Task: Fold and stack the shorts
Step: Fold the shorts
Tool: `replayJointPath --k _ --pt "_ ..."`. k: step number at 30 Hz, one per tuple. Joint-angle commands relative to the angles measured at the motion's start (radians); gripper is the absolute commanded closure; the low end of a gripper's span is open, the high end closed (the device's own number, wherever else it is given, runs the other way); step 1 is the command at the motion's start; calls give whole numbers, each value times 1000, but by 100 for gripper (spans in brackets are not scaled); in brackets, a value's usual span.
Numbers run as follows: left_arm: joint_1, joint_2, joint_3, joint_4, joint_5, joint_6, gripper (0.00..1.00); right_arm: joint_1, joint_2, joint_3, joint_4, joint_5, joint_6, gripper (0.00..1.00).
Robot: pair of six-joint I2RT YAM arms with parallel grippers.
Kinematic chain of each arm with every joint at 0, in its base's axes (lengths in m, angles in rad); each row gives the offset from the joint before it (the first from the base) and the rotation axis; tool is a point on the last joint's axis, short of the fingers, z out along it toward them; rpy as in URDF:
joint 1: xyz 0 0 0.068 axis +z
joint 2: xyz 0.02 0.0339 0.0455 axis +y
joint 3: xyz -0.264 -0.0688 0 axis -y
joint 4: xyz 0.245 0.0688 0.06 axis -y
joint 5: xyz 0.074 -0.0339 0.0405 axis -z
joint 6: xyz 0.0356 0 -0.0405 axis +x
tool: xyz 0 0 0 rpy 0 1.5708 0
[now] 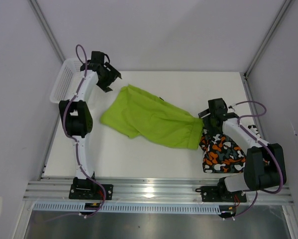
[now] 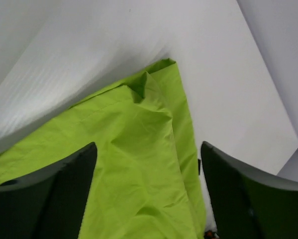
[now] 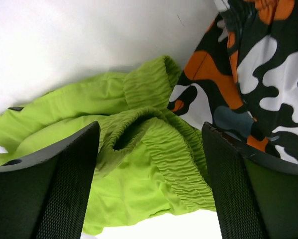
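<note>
Left claw (image 1: 111, 79) and right claw (image 1: 205, 114) both open, empty. Green shorts (image 1: 149, 117) sprawl mid-desk, waistband touching camo shorts (image 1: 221, 152) at the near right corner. I'd grab both ends evenly, fold flat.

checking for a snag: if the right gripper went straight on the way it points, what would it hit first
Probably the bunched waistband of the lime green shorts, right ahead of the right gripper; depth is unclear.
</note>
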Motion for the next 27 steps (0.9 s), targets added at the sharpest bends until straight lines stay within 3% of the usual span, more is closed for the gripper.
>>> replayJointPath --k 1,3,6,11,15,18,19,21,22,27 --pt "6 17 95 -6 0 10 10 -6 -14 77 -22 101 -69 16" --pt "6 6 109 -16 9 40 1 -4 -28 100 -37 129 -109 16" --pt "8 -35 112 -42 6 80 1 -3 -45 117 -49 129 -228 16" --pt "-3 -179 55 -61 -22 140 1 10 -97 99 -91 144 -363 6" --pt "-58 -308 -58 -26 -43 272 1 17 -169 38 -25 45 -497 5" --pt "-116 -429 -233 69 -13 320 1 39 -233 -42 38 -59 -555 8" --pt "-150 -460 -381 117 3 320 1 42 -268 -62 49 -88 -557 9" --pt "-176 -514 -471 245 47 297 1 45 -301 -133 110 -122 -569 12" --pt "-202 -556 -587 294 69 292 1 43 -309 -150 122 -130 -569 15" --pt "-247 -589 -706 398 98 269 1 53 -234 -197 202 -199 -566 24"
